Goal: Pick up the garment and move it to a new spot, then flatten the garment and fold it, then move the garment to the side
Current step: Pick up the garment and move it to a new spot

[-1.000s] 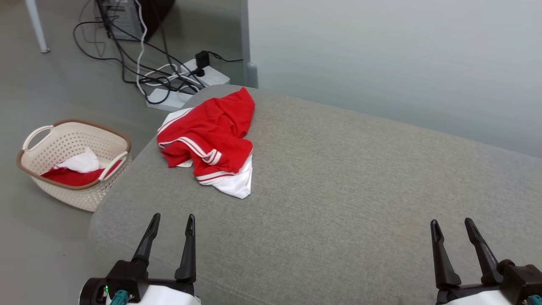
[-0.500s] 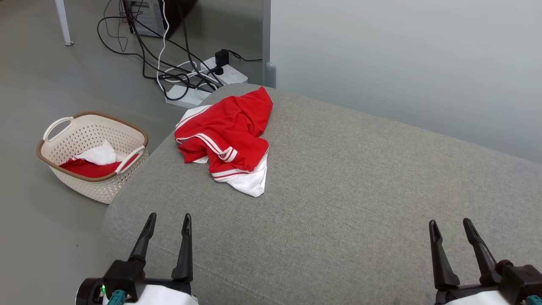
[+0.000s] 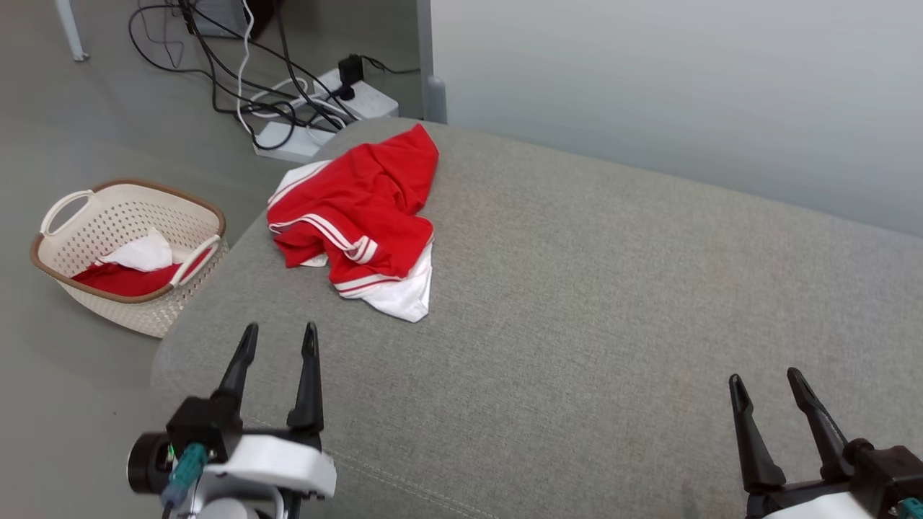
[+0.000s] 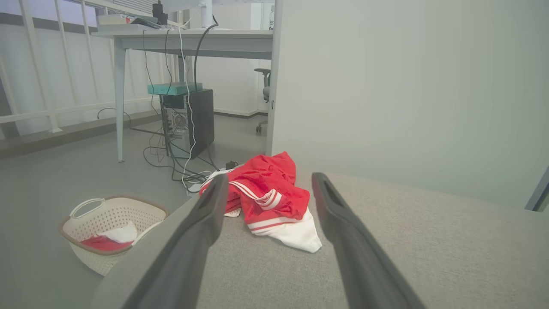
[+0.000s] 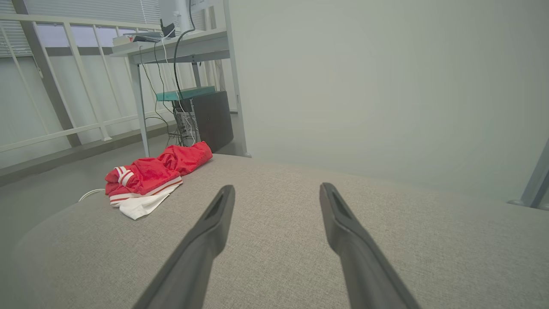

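On floor at far left of head view: perforated cream basket (image 3: 130,317) with brown rim, red and white cloth inside; stands just beside left end of grey cushion (image 3: 577,288).

Next right, lower left: left gripper (image 3: 280,329) above near-left corner of cushion. Fingers spread wide, nothing between them. No contact with garment (image 3: 353,209).

Garment: crumpled heap near far-left corner of cushion, red with white stripes, white panel at its near edge. Lies ahead of left fingertips and slightly to their right, near but apart.

Behind garment, on floor: tangle of dark and white cables (image 3: 281,94) around white power strip (image 3: 368,104).

Left wrist view: garment (image 4: 274,201) seen between the two tips of left gripper (image 4: 270,177), farther along cushion, untouched. Basket (image 4: 98,266) lower left, on floor.

Far right, lower corner of head view: right gripper (image 3: 763,375), also spread wide and empty, at near-right part of cushion. Well apart from garment, most of cushion between them.

Right wrist view: garment (image 5: 146,176) off to left of right gripper (image 5: 278,186), beyond its fingertips, at cushion's far end. Bare grey fabric under and ahead of both fingers.
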